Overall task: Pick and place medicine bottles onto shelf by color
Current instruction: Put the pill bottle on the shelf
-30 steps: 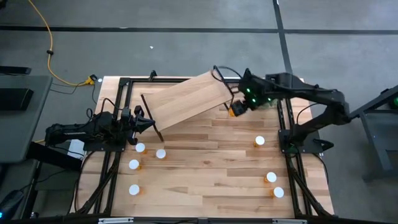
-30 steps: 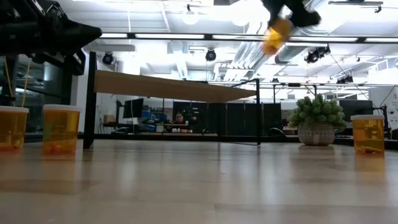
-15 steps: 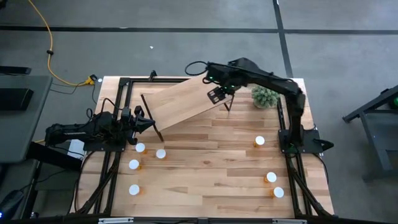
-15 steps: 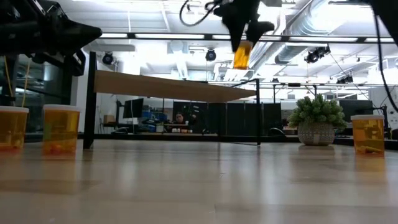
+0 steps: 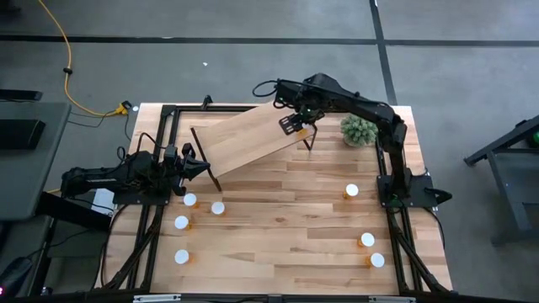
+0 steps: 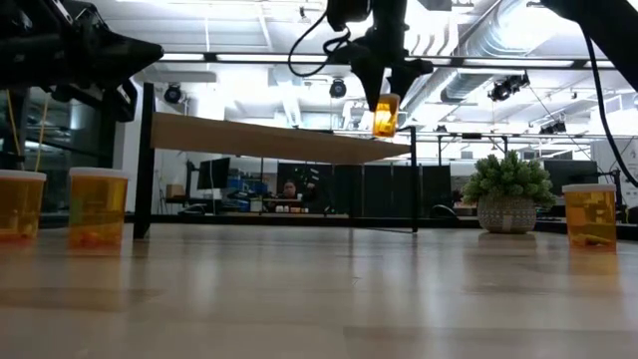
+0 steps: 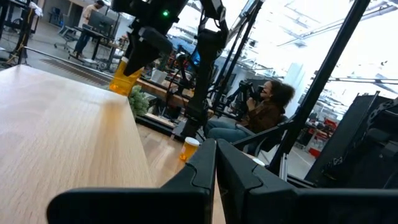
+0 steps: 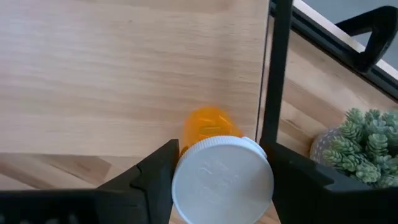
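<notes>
The right end effector hangs above the shelf near its edge closest to the green plant, fingers clamped on a medicine bottle held cap up, its base just over the plank's top. The rest of the plank is bare. The right arm reaches from its base across the far side of the surface. The left end effector rests closed beside the shelf's opposite end. Seven more bottles stand on the surface, four near the left arm, three on the right
</notes>
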